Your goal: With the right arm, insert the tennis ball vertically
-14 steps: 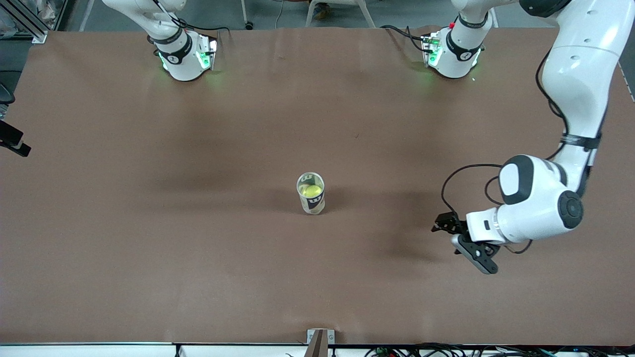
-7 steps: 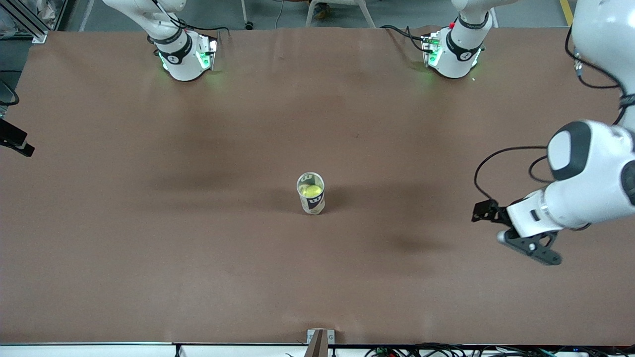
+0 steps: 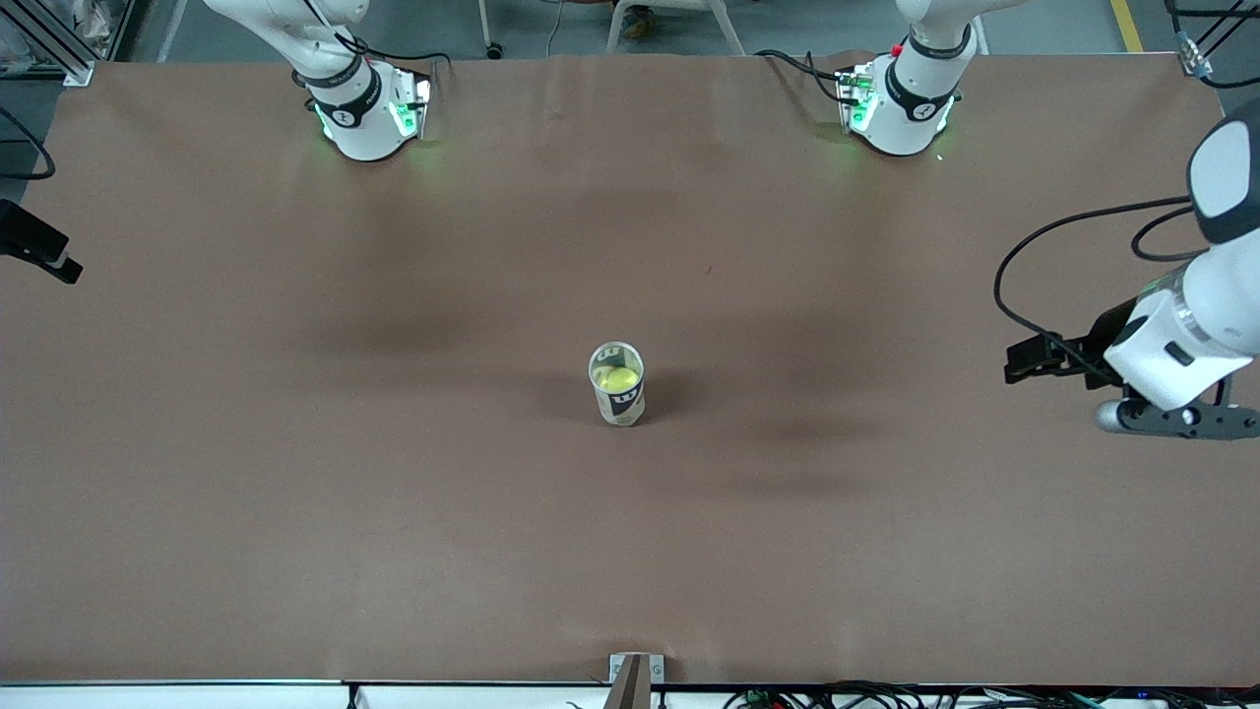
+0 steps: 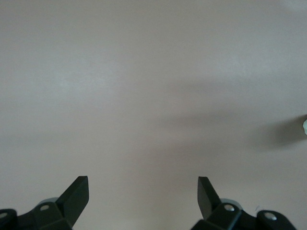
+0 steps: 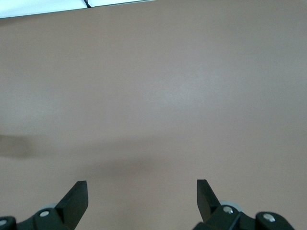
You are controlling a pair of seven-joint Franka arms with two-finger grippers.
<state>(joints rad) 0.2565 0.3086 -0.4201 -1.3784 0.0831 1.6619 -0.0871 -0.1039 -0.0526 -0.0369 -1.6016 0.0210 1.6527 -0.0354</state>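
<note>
One clear tube [image 3: 617, 384] stands upright near the middle of the brown table [image 3: 394, 492], mouth open to the top, and one yellow tennis ball [image 3: 620, 378] sits inside it, showing through the wall. A dark label band wraps the lower part of the tube. Nothing leans on it, nothing lies beside it; brown surface runs out on every side.

Two arm bases stand along the table edge farthest from the front camera, both lit green: the bases of two other arms, not of the left and right arms. That makes one tube, one ball, four arms.

The left gripper [image 4: 143, 194] hangs over the table at the left arm's end, well apart from the tube, its white wrist running off the frame edge; the jaws stand wide apart with nothing between them, only bare table below. A black cable [image 3: 1043, 256] loops beside that wrist.

The right gripper [image 5: 142, 195] is over bare brown table too, close to the table's edge, where a pale strip shows past it; jaws spread wide, holding nothing. In the front view only a dark piece [image 3: 34, 251] at the right arm's end shows.
</note>
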